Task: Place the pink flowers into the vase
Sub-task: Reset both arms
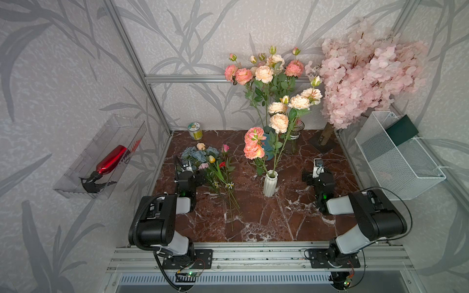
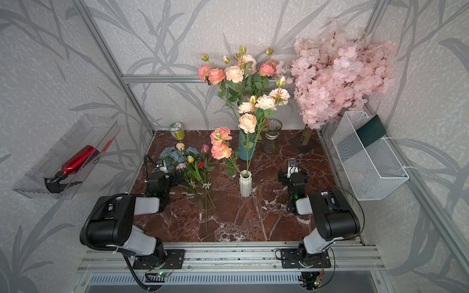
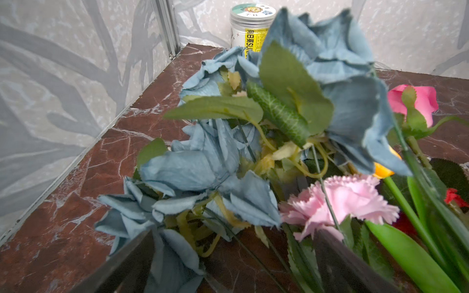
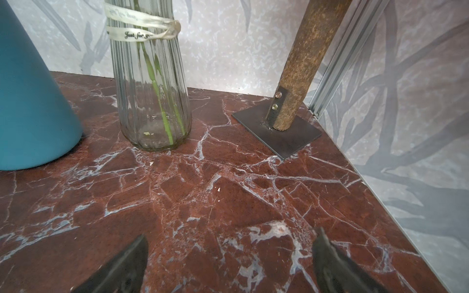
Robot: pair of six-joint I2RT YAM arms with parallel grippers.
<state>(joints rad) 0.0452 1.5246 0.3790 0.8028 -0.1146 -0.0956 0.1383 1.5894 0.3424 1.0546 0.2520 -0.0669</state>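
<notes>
The pink flowers (image 1: 253,144), ruffled salmon and pale peach heads on long leafy green stems, stand in the white ribbed vase (image 1: 270,184) mid-table; more fill the blue vase (image 2: 245,149) behind it; the ribbon (image 4: 142,34) on the glass vase (image 4: 152,101) reads "Just for"; the jar (image 3: 250,22) has a yellow label showing "SU"; the left gripper (image 3: 236,263) and right gripper (image 4: 232,266) both gape wide, gripping nothing.

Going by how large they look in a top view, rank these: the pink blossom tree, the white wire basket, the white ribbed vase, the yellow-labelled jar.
1. pink blossom tree
2. white wire basket
3. white ribbed vase
4. yellow-labelled jar
The jar stands farther back than the vase, so their order is less sure.
</notes>
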